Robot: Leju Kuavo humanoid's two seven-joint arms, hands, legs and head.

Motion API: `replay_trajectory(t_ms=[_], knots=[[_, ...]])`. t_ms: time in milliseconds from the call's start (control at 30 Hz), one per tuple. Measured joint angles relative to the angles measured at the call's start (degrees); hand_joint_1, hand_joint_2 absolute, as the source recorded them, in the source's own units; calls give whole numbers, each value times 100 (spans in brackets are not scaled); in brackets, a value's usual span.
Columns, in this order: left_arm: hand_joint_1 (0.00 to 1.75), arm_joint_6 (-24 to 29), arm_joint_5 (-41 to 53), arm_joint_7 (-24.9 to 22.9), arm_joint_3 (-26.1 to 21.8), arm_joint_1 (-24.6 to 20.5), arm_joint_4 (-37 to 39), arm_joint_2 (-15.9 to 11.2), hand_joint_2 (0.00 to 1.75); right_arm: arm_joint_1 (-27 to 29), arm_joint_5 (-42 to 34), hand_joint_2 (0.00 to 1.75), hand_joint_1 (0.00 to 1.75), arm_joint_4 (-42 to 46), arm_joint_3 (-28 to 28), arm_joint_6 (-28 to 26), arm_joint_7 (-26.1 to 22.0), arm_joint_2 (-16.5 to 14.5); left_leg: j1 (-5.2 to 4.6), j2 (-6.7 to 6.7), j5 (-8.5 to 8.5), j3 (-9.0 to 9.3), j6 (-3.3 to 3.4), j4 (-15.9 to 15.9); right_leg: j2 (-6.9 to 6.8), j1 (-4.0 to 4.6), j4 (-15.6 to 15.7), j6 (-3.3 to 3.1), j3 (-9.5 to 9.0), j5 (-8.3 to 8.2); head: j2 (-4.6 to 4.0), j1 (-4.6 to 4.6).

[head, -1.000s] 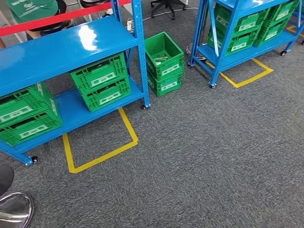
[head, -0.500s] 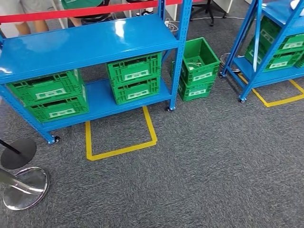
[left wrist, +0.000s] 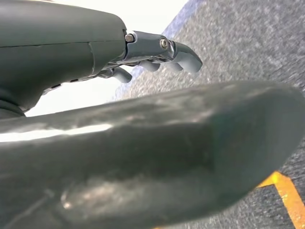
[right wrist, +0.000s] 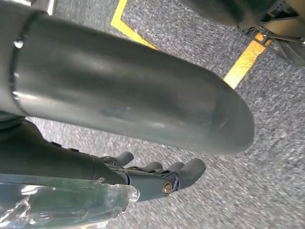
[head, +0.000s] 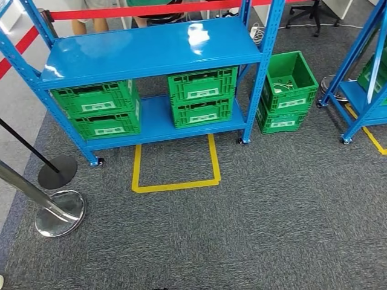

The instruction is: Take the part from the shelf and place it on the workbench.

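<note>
empty hands (left wrist: 158, 52), crate (head: 287, 81) with parts

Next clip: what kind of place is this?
Likely a warehouse-style or factory test area: blue metal shelving holding green parts crates, yellow floor-tape marking on grey carpet, and a red barrier belt on stanchions.

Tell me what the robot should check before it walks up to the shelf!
1. Shelf faces the robot: ok.
2. Robot stands at the yellow box: not ok, the box lies ahead on the carpet.
3. Post bases out of the way: ok, they sit left of the box.
4. Part spotted: cannot tell, the crates on the shelf hide their insides.
5. Left hand free: ok, fingers apart, nothing held.
6. Right hand free: cannot tell, something clear and shiny sits beside it.
</note>
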State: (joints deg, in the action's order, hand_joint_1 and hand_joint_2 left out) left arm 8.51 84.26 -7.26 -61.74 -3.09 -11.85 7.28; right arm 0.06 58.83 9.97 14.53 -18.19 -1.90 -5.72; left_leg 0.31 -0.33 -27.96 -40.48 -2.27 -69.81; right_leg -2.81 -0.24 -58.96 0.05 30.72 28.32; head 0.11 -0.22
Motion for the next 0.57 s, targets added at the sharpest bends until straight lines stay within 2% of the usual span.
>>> replay_trajectory(t_ms=[67,133,167,200,233,300,367,400,433,467,500,533,567], knots=[[0,12,-8,0,-5,-6,0,0,0,-4,-5,0,0,0,0,-7,-10,-1,-59,259,308,408,80,727,-126,28,-8,25,-28,31,0,-2],[0,26,-18,0,-8,-31,0,0,0,-4,-15,0,0,0,0,-20,-22,-1,-117,472,397,652,154,1186,-249,66,-6,70,-48,69,0,5],[0,31,-22,0,-10,-35,0,-1,0,-6,-19,0,0,0,0,-25,-25,-2,-132,472,378,675,175,1251,-313,82,3,93,-65,85,0,10],[0,33,-25,0,-14,-30,0,-1,0,-13,-21,0,0,1,0,-28,-27,-2,-127,397,379,670,199,1262,-378,85,22,116,-92,96,0,17],[0,34,-26,0,-19,-17,0,1,0,-22,-21,0,0,3,0,-30,-29,-2,-115,331,387,679,222,1283,-386,80,16,146,-114,119,0,22],[0,37,-26,0,-27,-6,0,5,0,-28,-21,0,0,6,0,-35,-30,-2,-76,222,410,699,277,1321,-163,67,-231,205,-31,295,0,48],[0,47,-25,0,-29,-15,0,0,0,-20,-45,0,0,5,0,18,17,-1,-52,125,420,702,319,1328,155,48,-921,246,300,634,0,91],[0,49,-27,8,-29,-19,0,-5,0,-17,-76,0,0,5,1,78,56,-1,-49,74,420,701,331,1327,220,41,-1290,260,495,768,0,102],[0,45,-36,29,-31,-17,0,-9,0,-13,-115,0,0,4,5,152,100,-1,-49,25,418,704,335,1326,249,35,-1533,271,641,816,0,107],[0,34,-54,56,-33,-14,0,-10,0,-8,-156,0,0,4,14,219,136,-1,-46,-17,416,708,334,1323,257,27,-1571,280,697,749,0,107],[0,20,-72,84,-37,-12,0,-11,0,-4,-187,0,0,4,26,267,159,-1,-40,-50,413,715,326,1320,258,16,-1388,289,647,579,0,105],[0,8,-89,108,-40,-11,0,-11,0,-3,-209,0,0,4,38,297,176,-1,-32,-77,408,722,311,1315,258,1,-1047,299,514,352,0,107],[0,3,-97,116,-41,-11,0,-11,0,-4,-219,0,0,4,45,309,185,-1,-26,-90,406,726,303,1312,258,-8,-849,304,435,224,0,107]])
